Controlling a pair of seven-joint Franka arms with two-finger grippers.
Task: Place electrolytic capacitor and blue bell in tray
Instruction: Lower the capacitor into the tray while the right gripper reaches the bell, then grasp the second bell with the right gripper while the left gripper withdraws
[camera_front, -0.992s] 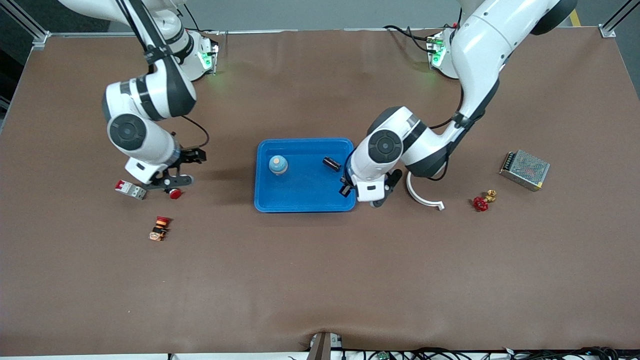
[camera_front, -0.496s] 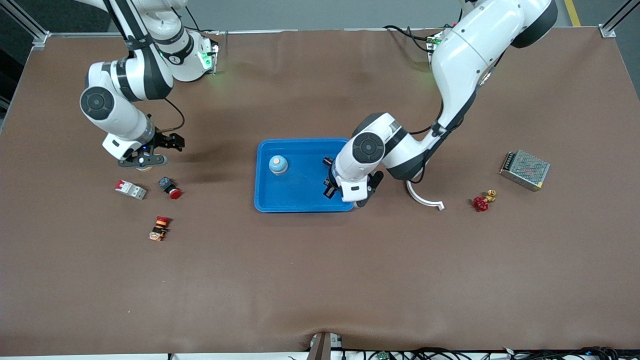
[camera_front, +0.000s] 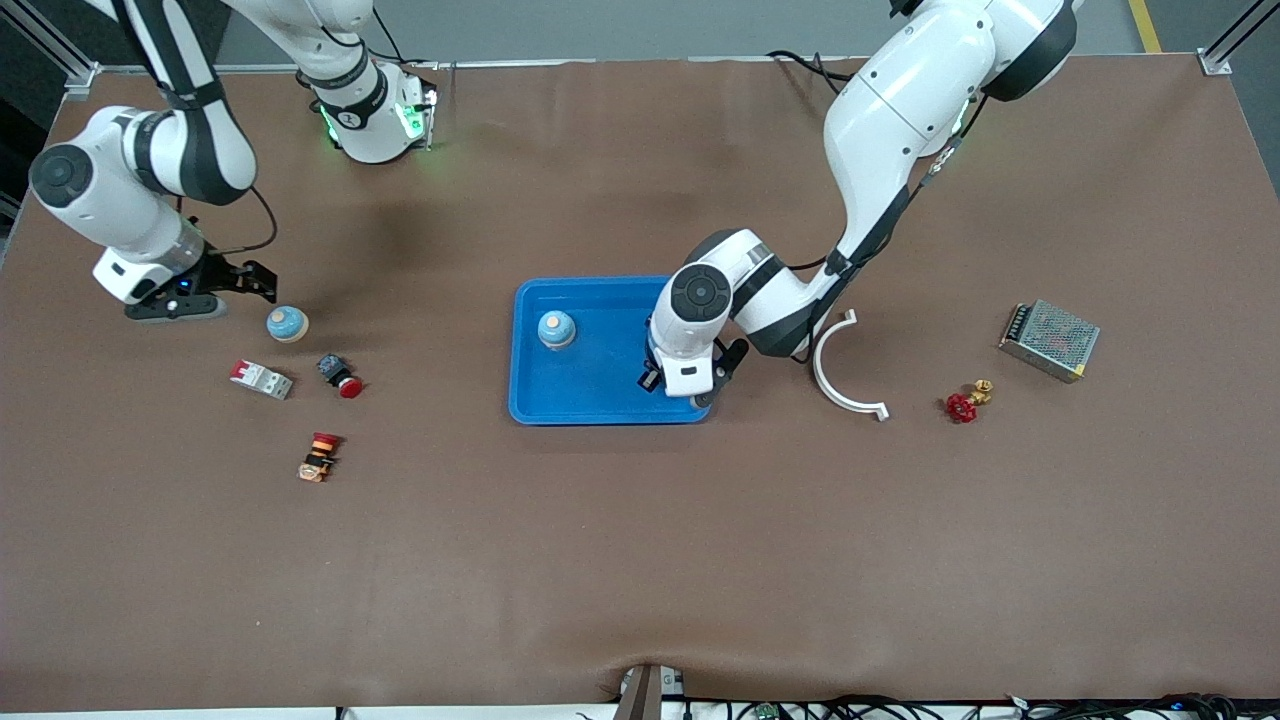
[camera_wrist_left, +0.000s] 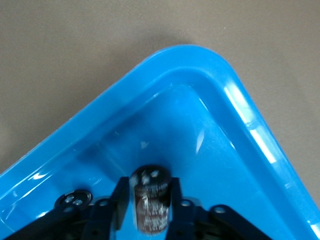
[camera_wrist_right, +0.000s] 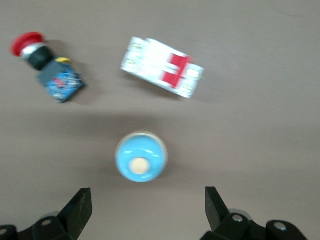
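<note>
Brown matte table, grey floor past its edge. Blue tray at centre, holding one blue bell. Left gripper over the tray's corner, fingers closed on the electrolytic capacitor. Right gripper spread wide above a second blue bell, beside a red-and-white breaker and a red pushbutton.

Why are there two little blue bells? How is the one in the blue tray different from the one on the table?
The bell in the tray rests inside the blue tray, already placed. The bell on the table sits on the bare brown table, toward the right arm's end.

The tray bell has the left gripper nearby, shut on the capacitor. The table bell lies beside the open right gripper.

Both are round, light blue, with a pale top.
</note>
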